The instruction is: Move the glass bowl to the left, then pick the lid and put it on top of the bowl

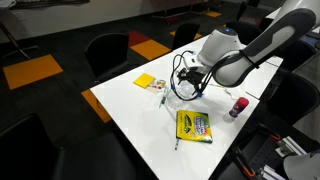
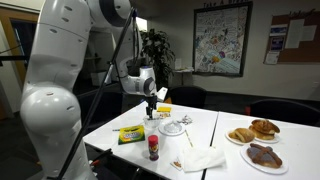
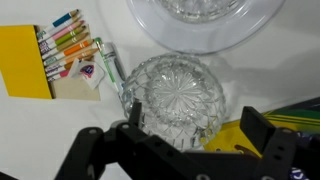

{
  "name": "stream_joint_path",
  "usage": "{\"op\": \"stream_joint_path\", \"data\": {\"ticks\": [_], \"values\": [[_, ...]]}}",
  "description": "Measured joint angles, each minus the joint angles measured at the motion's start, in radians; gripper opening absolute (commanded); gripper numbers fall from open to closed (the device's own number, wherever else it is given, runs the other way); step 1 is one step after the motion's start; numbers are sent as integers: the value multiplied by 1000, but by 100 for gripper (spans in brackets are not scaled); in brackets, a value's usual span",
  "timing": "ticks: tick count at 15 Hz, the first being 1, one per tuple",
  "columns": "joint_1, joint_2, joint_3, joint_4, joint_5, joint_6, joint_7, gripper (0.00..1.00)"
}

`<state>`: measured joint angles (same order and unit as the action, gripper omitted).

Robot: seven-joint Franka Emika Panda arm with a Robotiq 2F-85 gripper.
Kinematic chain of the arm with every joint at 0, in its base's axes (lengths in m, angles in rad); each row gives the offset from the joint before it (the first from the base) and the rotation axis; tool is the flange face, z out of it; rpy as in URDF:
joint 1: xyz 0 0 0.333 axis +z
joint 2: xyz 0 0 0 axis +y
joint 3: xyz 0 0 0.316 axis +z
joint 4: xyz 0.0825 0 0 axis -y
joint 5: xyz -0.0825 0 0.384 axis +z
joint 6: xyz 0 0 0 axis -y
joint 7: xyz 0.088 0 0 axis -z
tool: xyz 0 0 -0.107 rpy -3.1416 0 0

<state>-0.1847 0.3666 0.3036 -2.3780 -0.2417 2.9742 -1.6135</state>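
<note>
So here's what we see. The claw (image 3: 192,114) is wide open and has hold of nothing. The glass bowl (image 3: 178,98) sits right between its two fingers in the wrist view. It's nearer the finger on the left of that view, and its rim meets that finger's edge in the picture, but we can't tell if they actually touch. There's a clear gap to the finger on the right.

The bowl lies flat on the white bench (image 3: 40,140) with its starburst cut pattern facing the camera. It's round, so there's no long axis and no direction it points. We can't tell if the lid is dome up or dome down.

The lid is just beyond the glass bowl on the far side from the claw, partly cut off by the top of the wrist view. The two rims are close together with a thin strip of bench between them. The bowl stands upright and we see nothing in it.

To the left in the wrist view is the pack of colored pencils (image 3: 45,62). A pen (image 3: 110,66) lies alongside it, between the pack and the bowl. A bit of the yellow crayon box (image 3: 232,142) peeks out under the claw on the right.

In an exterior view, two dishes of brown food (image 2: 247,158) sit at the right end of the bench, well apart from the claw. A small red-capped bottle (image 2: 153,147) stands at the near edge.
</note>
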Motion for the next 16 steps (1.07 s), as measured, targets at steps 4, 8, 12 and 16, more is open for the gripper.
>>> {"op": "stream_joint_path", "data": {"ticks": [4,8,12,16], "values": [[-109,-35,15,0,121,-53,-98,100],[-161,-33,-14,35,209,-109,-185,100],[-152,27,-66,117,222,-163,-190,100],[-148,134,-79,221,227,-175,-190,100]]}}
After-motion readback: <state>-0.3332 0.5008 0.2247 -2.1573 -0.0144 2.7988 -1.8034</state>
